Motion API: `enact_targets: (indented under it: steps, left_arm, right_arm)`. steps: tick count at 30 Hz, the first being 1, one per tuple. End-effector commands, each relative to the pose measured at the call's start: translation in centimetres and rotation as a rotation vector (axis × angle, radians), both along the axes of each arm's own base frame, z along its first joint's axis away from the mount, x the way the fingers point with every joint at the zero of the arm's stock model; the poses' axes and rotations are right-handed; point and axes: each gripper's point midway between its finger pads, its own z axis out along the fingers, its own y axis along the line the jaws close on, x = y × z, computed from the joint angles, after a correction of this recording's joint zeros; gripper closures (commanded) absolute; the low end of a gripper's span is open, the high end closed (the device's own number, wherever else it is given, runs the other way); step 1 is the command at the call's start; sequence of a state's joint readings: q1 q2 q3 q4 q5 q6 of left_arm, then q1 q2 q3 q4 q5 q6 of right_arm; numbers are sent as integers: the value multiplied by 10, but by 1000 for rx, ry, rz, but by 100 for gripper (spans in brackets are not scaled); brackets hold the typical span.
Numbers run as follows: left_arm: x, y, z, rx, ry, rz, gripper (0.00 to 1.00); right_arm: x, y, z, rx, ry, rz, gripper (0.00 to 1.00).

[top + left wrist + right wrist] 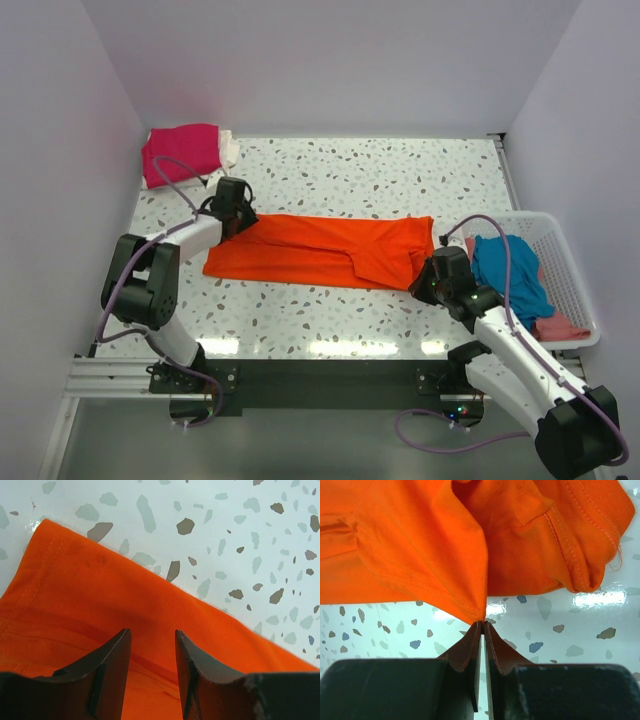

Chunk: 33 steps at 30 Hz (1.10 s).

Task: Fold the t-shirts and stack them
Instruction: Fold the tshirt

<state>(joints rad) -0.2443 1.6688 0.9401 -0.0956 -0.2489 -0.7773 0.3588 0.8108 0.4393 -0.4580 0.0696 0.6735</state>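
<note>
The bright orange t-shirt [320, 250] lies folded lengthwise as a long band across the middle of the table. My left gripper [236, 212] is at its far left end; in the left wrist view its jaws [152, 635] stand open over the orange cloth [100, 605], holding nothing. My right gripper [428, 278] is at the shirt's near right corner, shut on a hemmed tip of the orange shirt [445, 555], pinched at the fingertips [483, 624]. A folded magenta-pink t-shirt [181, 153] lies on a white one [230, 150] at the far left corner.
A white slatted basket [565, 275] at the right edge holds a teal-blue t-shirt [508, 270] and a salmon-pink one [560, 326]. The speckled table [380, 170] is walled on three sides. Both arms' cables loop above the table.
</note>
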Motion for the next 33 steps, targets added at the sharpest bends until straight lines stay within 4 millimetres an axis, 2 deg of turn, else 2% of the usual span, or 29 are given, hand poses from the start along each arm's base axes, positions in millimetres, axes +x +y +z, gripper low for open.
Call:
enact_targets:
  steps: [1, 10, 19, 33]
  left_arm:
    - [21, 6, 15, 10, -52, 58, 55]
    - [3, 12, -2, 18, -1, 67, 57]
    - [-8, 11, 9, 0, -27, 47, 57]
    - [-23, 10, 6, -14, -21, 29, 57]
  right_arm:
    - [8, -5, 12, -15, -36, -27, 90]
    - [8, -5, 10, -22, -24, -26, 90]
    - [9, -4, 14, -12, -38, -27, 89]
    - [8, -5, 15, -15, -41, -30, 89]
